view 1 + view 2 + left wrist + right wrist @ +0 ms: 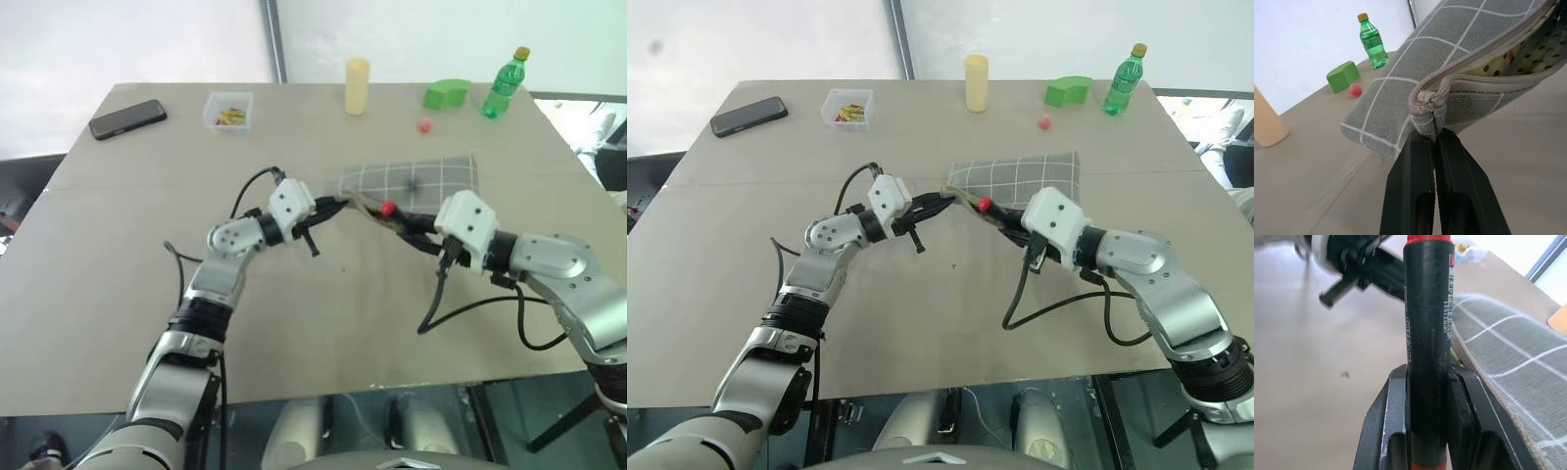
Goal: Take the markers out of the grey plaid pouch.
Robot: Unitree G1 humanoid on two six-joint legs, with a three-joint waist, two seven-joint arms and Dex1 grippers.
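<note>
The right end effector pinched the red marker, a light, stiff, smooth barrel best gripped mid-shaft. At its 9 o'clock the left end effector, pressed together, clamped a corner of the grey plaid pouch, soft, limp fabric sagging above the surface.

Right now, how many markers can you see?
1: a red and black marker, pinched in the right fingers beside the grey plaid pouch. More may be hidden inside the pouch.
</note>
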